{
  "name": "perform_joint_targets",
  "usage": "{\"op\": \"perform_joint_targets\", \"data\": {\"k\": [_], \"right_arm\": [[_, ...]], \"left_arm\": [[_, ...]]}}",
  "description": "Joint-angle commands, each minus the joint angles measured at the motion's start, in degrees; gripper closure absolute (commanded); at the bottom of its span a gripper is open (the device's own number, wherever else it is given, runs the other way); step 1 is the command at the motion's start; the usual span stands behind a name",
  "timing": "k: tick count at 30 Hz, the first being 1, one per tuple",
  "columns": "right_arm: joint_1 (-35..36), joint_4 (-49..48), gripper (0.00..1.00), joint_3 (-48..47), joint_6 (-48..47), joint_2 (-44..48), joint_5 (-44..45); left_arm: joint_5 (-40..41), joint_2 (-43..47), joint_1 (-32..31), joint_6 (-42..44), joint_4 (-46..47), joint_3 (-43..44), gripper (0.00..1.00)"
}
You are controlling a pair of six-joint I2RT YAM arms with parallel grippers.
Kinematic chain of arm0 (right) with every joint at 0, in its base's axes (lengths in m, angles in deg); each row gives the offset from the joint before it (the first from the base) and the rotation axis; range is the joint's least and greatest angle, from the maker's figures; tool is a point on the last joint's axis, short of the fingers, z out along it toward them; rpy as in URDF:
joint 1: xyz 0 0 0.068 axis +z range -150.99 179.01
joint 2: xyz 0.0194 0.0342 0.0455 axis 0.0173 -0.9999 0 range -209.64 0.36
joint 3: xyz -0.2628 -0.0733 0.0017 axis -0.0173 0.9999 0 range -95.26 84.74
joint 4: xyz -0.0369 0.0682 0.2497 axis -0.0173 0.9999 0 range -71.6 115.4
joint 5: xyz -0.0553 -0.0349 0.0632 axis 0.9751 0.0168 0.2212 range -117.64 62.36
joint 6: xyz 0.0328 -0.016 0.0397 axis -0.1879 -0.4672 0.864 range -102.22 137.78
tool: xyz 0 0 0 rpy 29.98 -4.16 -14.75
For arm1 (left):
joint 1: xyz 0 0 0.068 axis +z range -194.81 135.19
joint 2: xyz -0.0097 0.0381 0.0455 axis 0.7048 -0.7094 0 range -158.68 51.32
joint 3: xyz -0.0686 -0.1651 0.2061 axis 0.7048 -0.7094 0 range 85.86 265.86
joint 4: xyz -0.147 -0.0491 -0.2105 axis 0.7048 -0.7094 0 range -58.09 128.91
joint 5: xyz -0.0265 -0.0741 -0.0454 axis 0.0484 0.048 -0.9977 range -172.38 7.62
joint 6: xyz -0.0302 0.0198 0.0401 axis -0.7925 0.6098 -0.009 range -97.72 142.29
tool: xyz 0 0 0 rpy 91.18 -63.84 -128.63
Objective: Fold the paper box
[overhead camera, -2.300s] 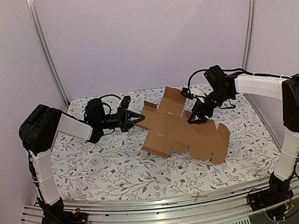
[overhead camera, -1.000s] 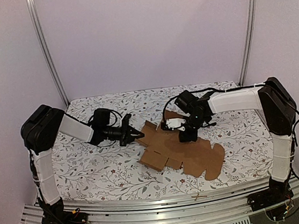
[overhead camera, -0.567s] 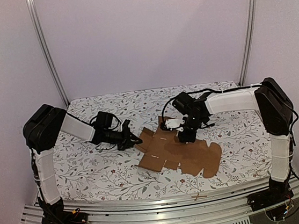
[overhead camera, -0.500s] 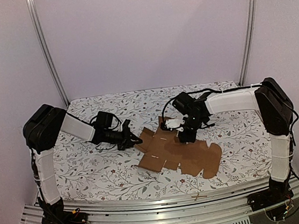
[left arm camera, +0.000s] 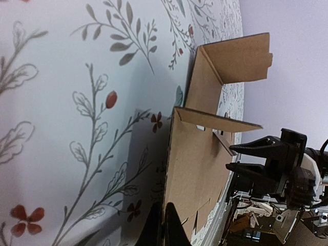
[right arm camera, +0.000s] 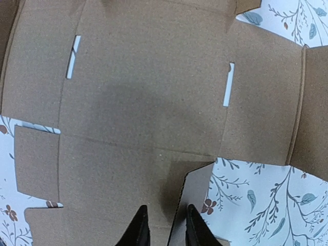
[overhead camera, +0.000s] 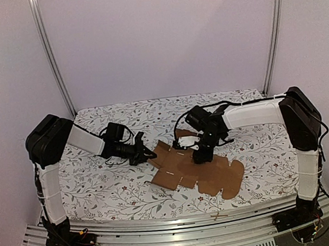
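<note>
And the sheet is down! The paper box [overhead camera: 196, 170], which a moment ago hung tilted in the air between the two arms, now lies nearly flat on the flowered table [overhead camera: 100, 184], still unfolded. The left gripper [overhead camera: 149, 155] has sunk with it and stays clamped tight on the sheet's edge. On its own wrist view the cardboard runs straight out ahead of the closed fingertips [left arm camera: 166, 230], with flaps [left arm camera: 238, 59] standing up at the end of the sheet farthest from them. The right gripper [overhead camera: 199, 156] has swung in and dropped over the middle of the sheet, pointing straight down. Its fingers [right arm camera: 139, 228] stand only a narrow gap apart, with the edge of a raised flap directly below that gap and two thin slots [right arm camera: 229, 84] farther out ahead of them. Whether those tips press the board or merely hover, I cannot tell; nothing looks pinched between them. What does it mean? My read: the carrying is over and the folding starts here. With one hand anchoring the edge and the other planted near a crease, a panel could be levered up next. No wall is locked yet, so this is an early stage of the task.
</note>
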Motion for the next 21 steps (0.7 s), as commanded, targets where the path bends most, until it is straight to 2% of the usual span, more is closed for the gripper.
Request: {"op": "perform_joint_targets", "data": {"k": [1,3,13,21], "right_arm": [[2.2,3.53,0.72,-0.43,0.42,-0.88,-5.45],[2.24,4.91,0.7,-1.19,0.62,-1.79,-6.12],[2.06,8.56,0.68,-3.26,2.78,-6.23,-6.97],[-2.79,10.64,0.69,-5.31,8.0,-10.66,-12.66]], "left_arm": [[3.92,-1.92,0.38,0.21,-1.14,0.64,1.0],[3.92,-1.8,0.34,0.35,-1.13,0.51,1.0],[3.83,-1.73,0.37,0.51,-1.24,0.59,1.0],[3.47,-1.3,0.36,1.74,-2.03,0.54,1.0]]}}
